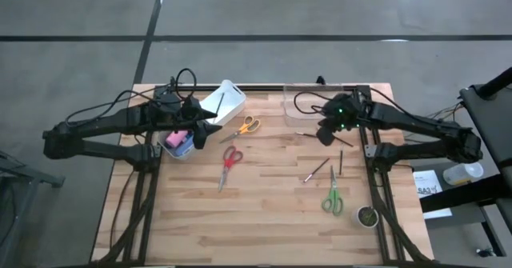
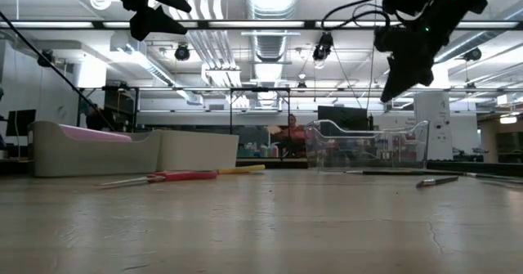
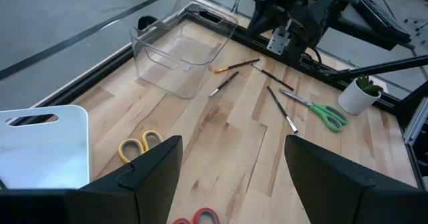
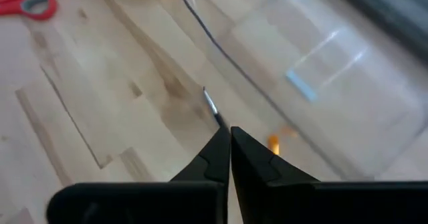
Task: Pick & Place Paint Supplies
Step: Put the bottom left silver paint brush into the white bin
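High view: wood table (image 1: 264,212); left claw (image 1: 210,132) spread, right claw (image 1: 326,134) shut and empty.

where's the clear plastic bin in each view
high view: clear bin at the table's far edge, by the right hand.
low view: right of centre, far across the table.
left wrist view: upper middle.
right wrist view: upper right.
Shared landmark: yellow scissors beside it.
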